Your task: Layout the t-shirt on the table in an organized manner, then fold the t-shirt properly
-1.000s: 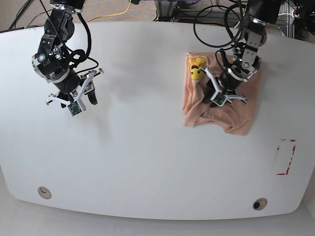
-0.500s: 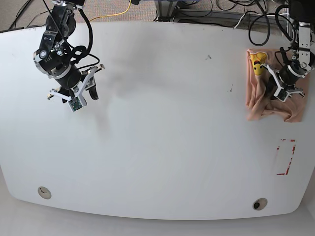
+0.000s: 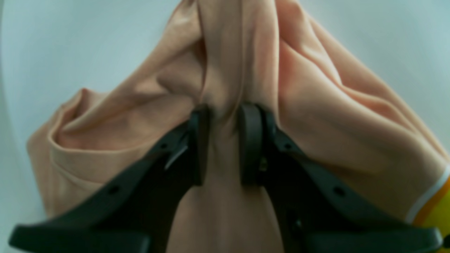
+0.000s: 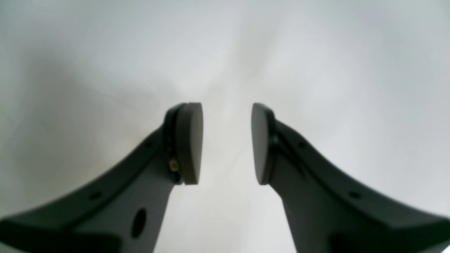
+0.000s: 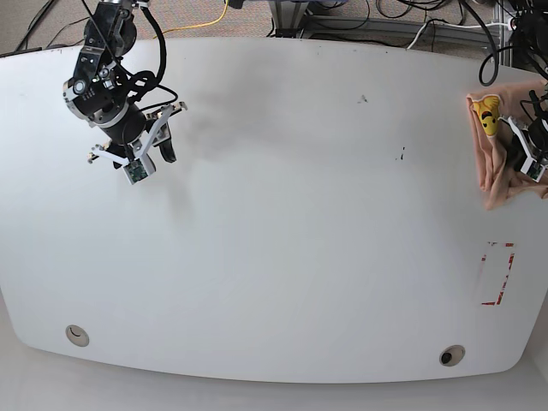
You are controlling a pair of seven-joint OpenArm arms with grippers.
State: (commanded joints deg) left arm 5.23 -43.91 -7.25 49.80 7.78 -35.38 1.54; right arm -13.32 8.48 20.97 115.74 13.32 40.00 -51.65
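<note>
Base view, going left to right: the right gripper hung over the bare far-left part of the tabletop, pretty much where it was a second earlier, just nudged a little up and to the right. Its wrist view showed the jaws parted with nothing between them, only white surface underneath.

The middle of the tabletop had nothing on it but a couple of small dark specks. That's the big change, since a second ago the t-shirt sat bunched right of centre, and it got hauled steadily to the far right edge, partly cut off by the frame now. The yellow print was still showing on top.

The left gripper did the hauling. Its wrist view showed the jaws pinched nearly closed on a thick fold of peach fabric, the rest of the shirt draping off both sides in heavy wrinkles.

My take: this looked like dragging the shirt to stretch it out, not folding yet. It was still a crumpled lump, so the layout step had barely started, and the other arm hadn't touched it. The small red-outlined mark sat below the shirt, well apart.
</note>
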